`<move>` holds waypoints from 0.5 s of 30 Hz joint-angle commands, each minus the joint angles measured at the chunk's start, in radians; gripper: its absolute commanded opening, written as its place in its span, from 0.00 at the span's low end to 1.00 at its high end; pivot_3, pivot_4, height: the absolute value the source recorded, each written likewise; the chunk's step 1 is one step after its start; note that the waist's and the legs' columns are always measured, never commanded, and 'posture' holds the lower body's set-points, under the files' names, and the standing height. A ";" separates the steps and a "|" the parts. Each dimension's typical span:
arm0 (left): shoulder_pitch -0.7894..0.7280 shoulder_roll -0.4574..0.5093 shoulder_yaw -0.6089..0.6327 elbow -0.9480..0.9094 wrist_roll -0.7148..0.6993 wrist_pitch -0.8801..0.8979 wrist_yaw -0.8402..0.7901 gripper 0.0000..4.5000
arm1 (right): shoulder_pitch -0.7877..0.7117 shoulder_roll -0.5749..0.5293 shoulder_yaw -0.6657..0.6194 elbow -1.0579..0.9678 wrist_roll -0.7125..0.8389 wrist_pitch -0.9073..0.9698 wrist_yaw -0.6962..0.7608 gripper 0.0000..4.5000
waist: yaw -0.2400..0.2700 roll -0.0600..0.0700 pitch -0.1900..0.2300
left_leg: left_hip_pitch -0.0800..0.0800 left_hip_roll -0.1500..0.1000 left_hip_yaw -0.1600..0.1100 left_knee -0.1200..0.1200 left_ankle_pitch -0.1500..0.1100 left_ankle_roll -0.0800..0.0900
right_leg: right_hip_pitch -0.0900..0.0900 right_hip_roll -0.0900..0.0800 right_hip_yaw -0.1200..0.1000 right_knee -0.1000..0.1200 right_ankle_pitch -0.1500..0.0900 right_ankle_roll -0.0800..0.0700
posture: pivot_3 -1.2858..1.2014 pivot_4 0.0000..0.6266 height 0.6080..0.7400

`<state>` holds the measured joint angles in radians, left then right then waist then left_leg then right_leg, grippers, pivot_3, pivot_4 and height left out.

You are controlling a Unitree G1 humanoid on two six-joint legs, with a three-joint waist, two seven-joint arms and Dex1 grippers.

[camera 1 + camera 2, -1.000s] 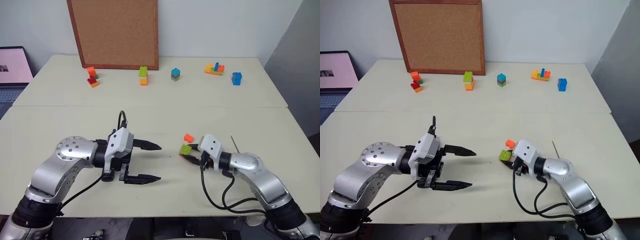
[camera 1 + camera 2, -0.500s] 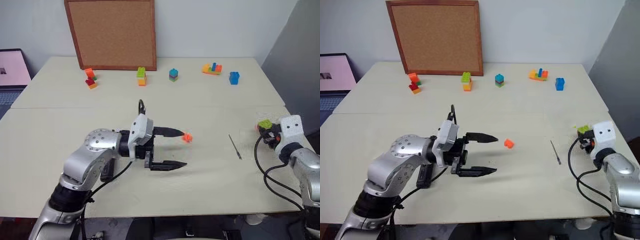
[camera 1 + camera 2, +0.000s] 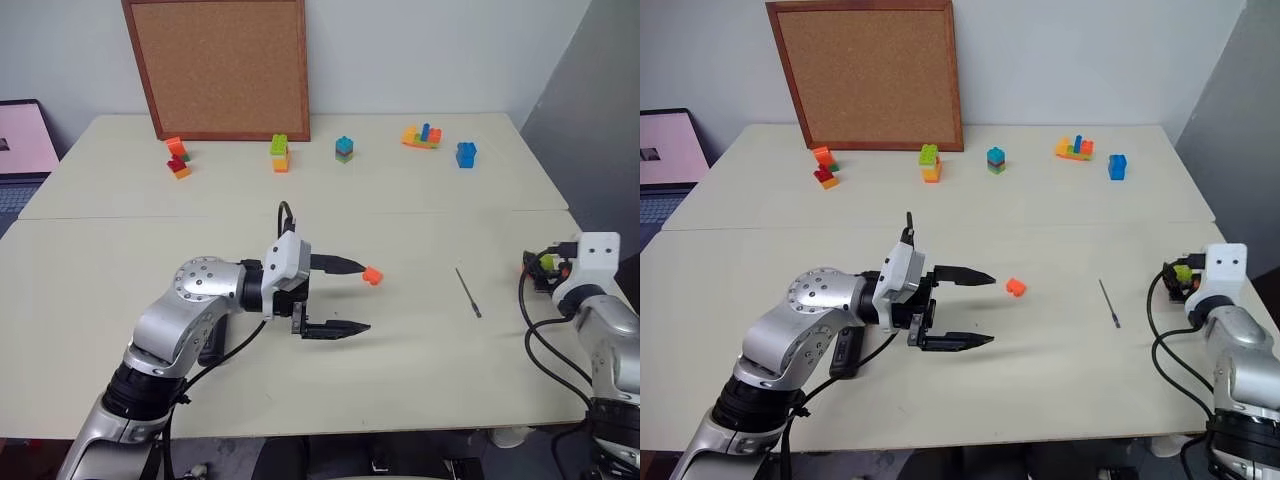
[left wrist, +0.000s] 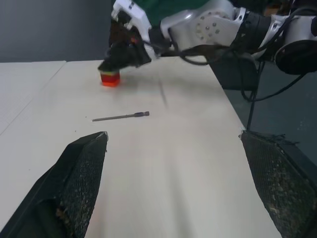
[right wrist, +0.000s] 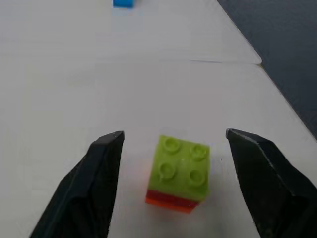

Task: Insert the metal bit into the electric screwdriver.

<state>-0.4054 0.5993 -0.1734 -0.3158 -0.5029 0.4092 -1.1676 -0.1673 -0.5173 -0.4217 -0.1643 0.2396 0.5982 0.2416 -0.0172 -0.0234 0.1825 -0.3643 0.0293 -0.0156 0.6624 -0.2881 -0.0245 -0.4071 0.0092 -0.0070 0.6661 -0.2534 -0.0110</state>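
The right hand (image 5: 171,144) swung out to the table's right edge and released the green brick (image 5: 181,166).

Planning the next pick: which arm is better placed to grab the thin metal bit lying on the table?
Right, probably. The thin dark-grey metal bit lies nearer the open right end effector, which stands over a green-and-orange block; the open left end effector is farther.

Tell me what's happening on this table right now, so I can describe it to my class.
A two-armed robot is working over a pale table. Its right gripper, jaws open, has a green-on-orange block between its fingers near the table's right edge, not gripped. Its left gripper, jaws also open, hangs mid-table beside a small orange block. The metal bit lies untouched on the table between the two grippers.
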 commanded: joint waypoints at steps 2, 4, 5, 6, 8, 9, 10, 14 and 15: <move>0.008 0.064 0.050 0.010 0.035 -0.025 0.004 1.00 | 0.049 -0.103 0.028 -0.243 0.043 -0.013 0.130 0.99 | -0.003 0.000 0.000 | 0.000 0.000 0.000 0.000 0.000 0.000 | 0.000 0.000 0.000 0.000 0.000 0.000 | 0.52 0.24 1.00; 0.023 0.107 0.079 0.027 0.047 -0.026 0.005 1.00 | 0.064 -0.134 0.087 -0.317 0.087 -0.011 0.214 0.99 | -0.009 0.000 0.000 | 0.000 0.001 -0.001 -0.001 0.000 0.000 | 0.000 0.001 0.000 -0.001 0.000 0.000 | 0.52 0.24 1.00; 0.034 0.132 0.096 0.037 0.054 -0.027 0.005 1.00 | 0.065 -0.147 0.129 -0.348 0.107 -0.015 0.260 0.99 | -0.013 0.000 0.000 | 0.000 0.001 -0.001 -0.001 0.000 0.000 | 0.000 0.001 -0.001 -0.001 0.000 0.000 | 0.52 0.24 1.00; 0.053 0.165 0.113 0.046 0.067 -0.037 -0.003 1.00 | 0.057 -0.160 0.190 -0.376 0.121 -0.016 0.309 0.99 | -0.016 0.000 0.000 | 0.001 0.002 -0.001 -0.001 0.000 0.000 | 0.000 0.002 -0.001 0.000 0.000 0.000 | 0.52 0.24 1.00; 0.086 0.210 0.135 0.052 0.086 -0.057 -0.011 1.00 | 0.031 -0.180 0.305 -0.393 0.125 -0.006 0.380 0.99 | -0.019 0.000 0.000 | 0.001 0.003 -0.002 -0.001 0.000 0.000 | 0.000 0.002 0.000 0.000 0.000 0.000 | 0.52 0.24 1.00; 0.097 0.222 0.143 0.054 0.088 -0.062 -0.010 1.00 | 0.013 -0.187 0.359 -0.384 0.114 -0.006 0.405 0.99 | -0.017 0.000 0.000 | 0.002 0.003 -0.003 -0.001 0.000 0.000 | 0.000 0.002 -0.001 0.000 0.000 0.000 | 0.52 0.24 1.00; 0.104 0.229 0.148 0.054 0.089 -0.064 -0.005 1.00 | -0.006 -0.187 0.404 -0.366 0.103 -0.003 0.422 0.99 | -0.014 0.001 0.001 | 0.002 0.003 -0.003 -0.001 0.000 0.000 | 0.000 0.002 -0.002 0.000 0.000 0.000 | 0.52 0.24 1.00; 0.138 0.246 0.162 0.026 0.083 -0.063 0.001 1.00 | -0.112 -0.133 0.561 -0.228 0.029 -0.016 0.432 0.99 | -0.006 0.000 0.001 | 0.000 0.001 -0.003 0.000 0.000 0.000 | -0.001 0.001 -0.003 -0.001 0.000 0.000 | 0.52 0.24 1.00; 0.148 0.251 0.164 0.013 0.082 -0.062 0.000 1.00 | -0.137 -0.110 0.588 -0.187 0.013 -0.021 0.427 0.99 | -0.005 0.000 0.001 | -0.001 0.001 -0.003 0.000 0.000 0.000 | -0.001 0.000 -0.003 -0.001 0.000 0.000 | 0.52 0.24 1.00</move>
<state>-0.2599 0.8356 -0.0354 -0.2533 -0.4148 0.3611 -1.1677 -0.2735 -0.6460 0.1333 -0.3956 0.2838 0.5952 0.6724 -0.0224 -0.0238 0.1837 -0.3654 0.0302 -0.0189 0.6625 -0.2883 -0.0243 -0.4083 0.0085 -0.0092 0.6645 -0.2534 -0.0108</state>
